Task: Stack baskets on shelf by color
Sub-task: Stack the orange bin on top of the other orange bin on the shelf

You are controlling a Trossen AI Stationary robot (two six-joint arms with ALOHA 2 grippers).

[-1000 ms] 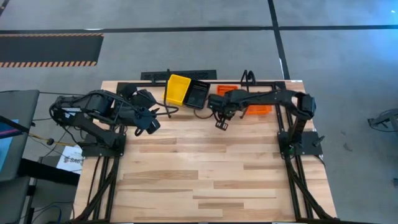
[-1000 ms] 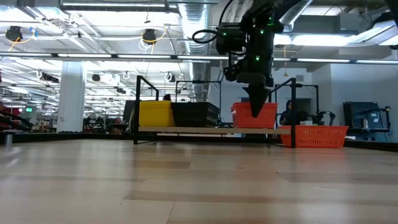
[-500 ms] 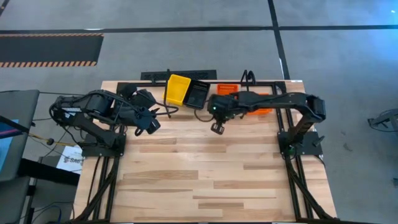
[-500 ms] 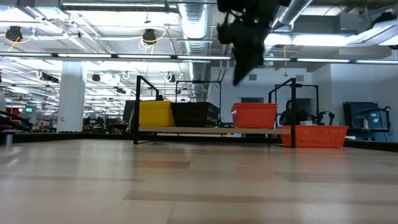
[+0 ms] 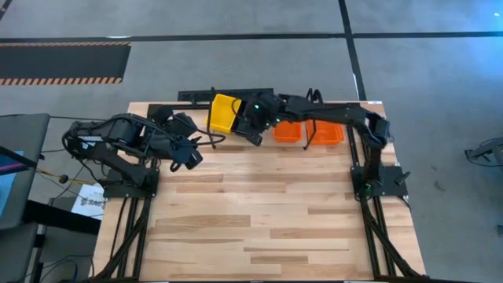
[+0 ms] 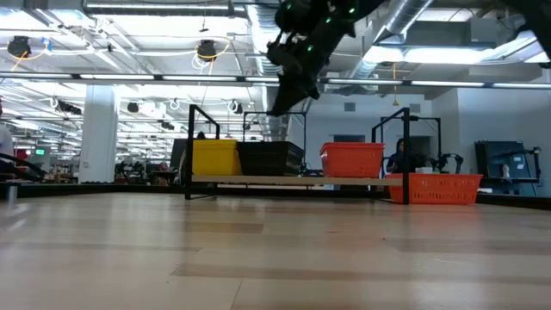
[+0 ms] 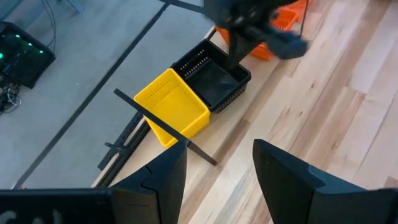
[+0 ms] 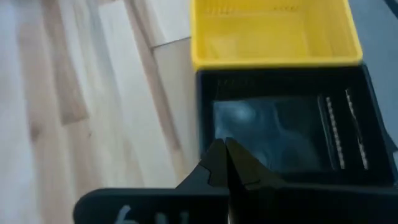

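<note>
The shelf stands at the table's far edge. On it sit a yellow basket stack, a black stack and an orange stack. Another orange basket rests on the table right of the shelf. My right gripper is shut and empty. It hangs slanting down, well above the black stack's near rim. My left gripper hovers open and empty over the table's left side, facing the shelf.
Black wire hoops rise at the shelf's two ends. The wooden tabletop spreads bare in front of the shelf. Beyond the far edge is grey floor with a black rail.
My right gripper has risen from just in front of the orange stack. It has swung toward the table's left, to above the black stack, tipping its fingers less steeply downward. It has stayed shut and carries nothing. No basket has moved.
</note>
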